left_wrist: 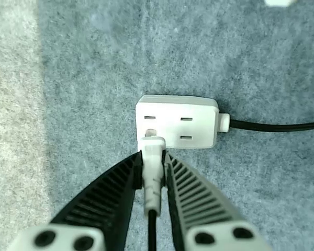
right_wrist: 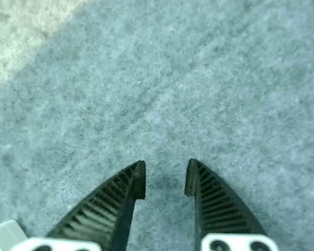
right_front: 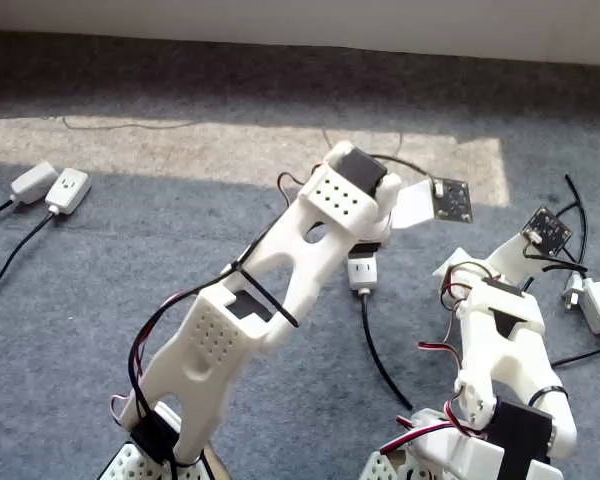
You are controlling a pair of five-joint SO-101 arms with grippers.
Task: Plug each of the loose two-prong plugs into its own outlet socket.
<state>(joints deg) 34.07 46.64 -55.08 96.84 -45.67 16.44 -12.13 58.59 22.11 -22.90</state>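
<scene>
The fingers of your left gripper (left_wrist: 153, 163) pinch the two-prong plug (left_wrist: 153, 175) at the outlet block (left_wrist: 184, 121). Push crooked and that block may skid. The fingers of your right gripper (right_wrist: 165, 179) stand part open.

Carpeted room, home or office unclear, grey carpet (right_front: 100, 300), sunlit patch (right_front: 180, 150), pale wall (right_front: 380, 20)

Two arms: left arm (right_front: 280, 270), right arm (right_front: 500, 340).
Two end effectors: left end effector (left_wrist: 153, 157), right end effector (right_wrist: 165, 179).
Four outlets: two far-left outlets (right_front: 68, 190), centre outlet (right_front: 362, 272), right outlet (right_front: 598, 305).
Two plugs: held plug (left_wrist: 153, 172), right plug (right_front: 573, 292) (small, identification uncertain).
Two circuit boards: one board (right_front: 450, 200), other board (right_front: 547, 230).
One carpet (right_front: 130, 270).
</scene>
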